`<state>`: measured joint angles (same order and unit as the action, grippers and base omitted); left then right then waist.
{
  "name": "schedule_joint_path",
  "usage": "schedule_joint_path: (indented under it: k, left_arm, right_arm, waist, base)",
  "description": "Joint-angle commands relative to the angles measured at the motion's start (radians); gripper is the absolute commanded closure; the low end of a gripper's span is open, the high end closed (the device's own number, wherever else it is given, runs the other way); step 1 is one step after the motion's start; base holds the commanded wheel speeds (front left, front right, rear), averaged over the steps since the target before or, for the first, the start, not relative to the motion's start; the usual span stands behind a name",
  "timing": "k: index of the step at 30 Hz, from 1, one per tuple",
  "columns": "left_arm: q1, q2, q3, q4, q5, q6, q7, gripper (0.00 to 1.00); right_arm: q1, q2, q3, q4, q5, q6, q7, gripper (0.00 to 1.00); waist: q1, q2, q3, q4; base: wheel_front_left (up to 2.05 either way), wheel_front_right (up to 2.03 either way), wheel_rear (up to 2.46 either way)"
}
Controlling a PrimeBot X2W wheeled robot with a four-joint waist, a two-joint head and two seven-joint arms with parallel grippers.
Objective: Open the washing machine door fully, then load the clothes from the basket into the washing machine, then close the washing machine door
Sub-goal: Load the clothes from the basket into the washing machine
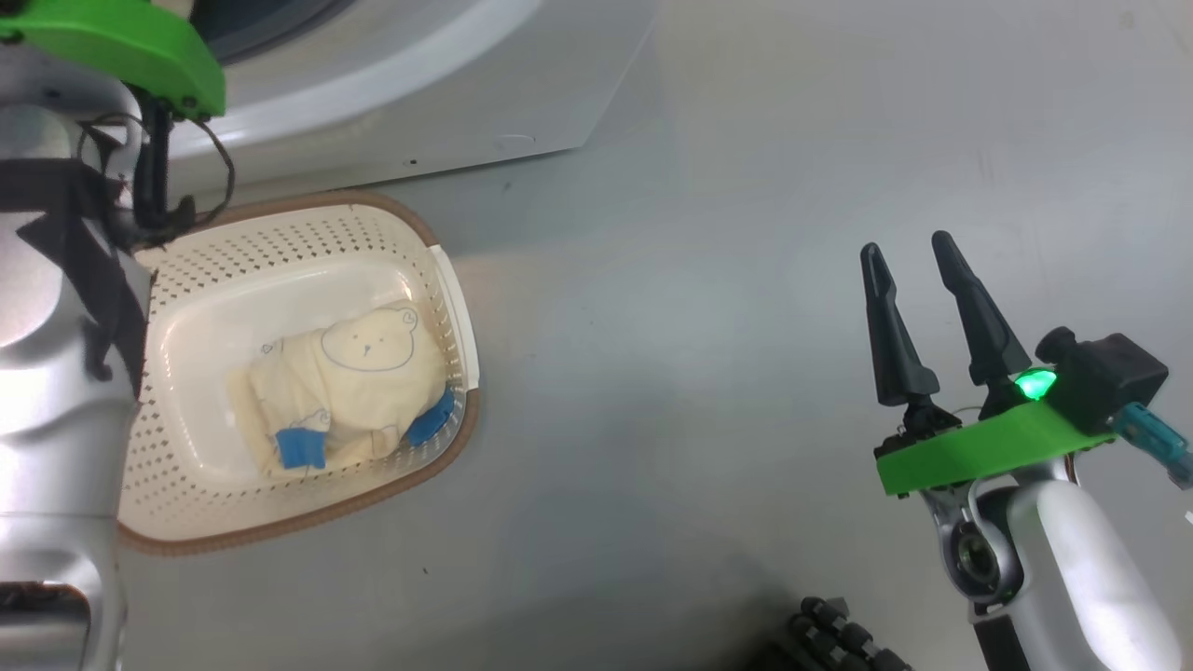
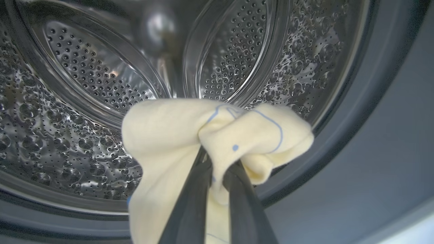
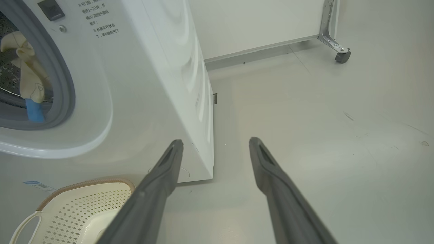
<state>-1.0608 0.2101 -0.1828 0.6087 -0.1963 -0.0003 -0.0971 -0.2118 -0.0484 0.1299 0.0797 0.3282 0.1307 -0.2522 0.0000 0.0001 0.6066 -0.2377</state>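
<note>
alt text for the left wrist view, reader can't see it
The left gripper holds a pale cream-yellow garment pinched between its two dark fingers, right at the mouth of the shiny perforated steel drum of the washing machine. The grey rubber gasket curves down the right side.

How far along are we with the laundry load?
Opening looks done: the steel drum lies exposed. In hand: the left claw is shut on a cream garment at the drum's mouth, not yet released. Left: a bear-print garment lies in the basket, and the right claw hangs open over the floor. Closing the door comes last.
</note>
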Motion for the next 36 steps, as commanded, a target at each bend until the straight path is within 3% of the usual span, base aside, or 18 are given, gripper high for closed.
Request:
schedule_joint_path:
  k: [1, 22, 29, 36]
  left_arm:
    - [-0.054, 0.050, 0.011, -0.017, 0.014, -0.005, 0.018, 1.00]
    - [-0.287, 0.114, 0.005, 0.135, 0.001, -0.028, 0.089, 1.00]
    - [-0.385, 0.121, -0.019, 0.174, 0.018, -0.034, 0.069, 1.00]
    - [-0.474, 0.161, -0.049, 0.209, 0.060, -0.037, -0.032, 1.00]
  right_arm:
    - [0.002, -0.002, 0.020, -0.022, 0.013, 0.000, -0.010, 0.00]
    - [-0.001, -0.002, 0.043, -0.030, 0.047, 0.000, -0.010, 0.00]
    - [-0.011, -0.002, 0.076, -0.032, 0.067, 0.000, -0.010, 0.00]
    - [-0.005, -0.002, 0.087, -0.032, 0.072, 0.000, -0.010, 0.00]
  waist:
    - [0.0000, -0.0001, 0.000, -0.013]
    - [0.0000, -0.0001, 0.143, -0.053]
    - [0.0000, -0.0001, 0.176, -0.070]
    - [0.0000, -0.0001, 0.199, -0.090]
  base:
    - [0.00, 0.00, 0.00]
    - [0.00, 0.00, 0.00]
    - [0.00, 0.00, 0.00]
    - [0.00, 0.00, 0.00]
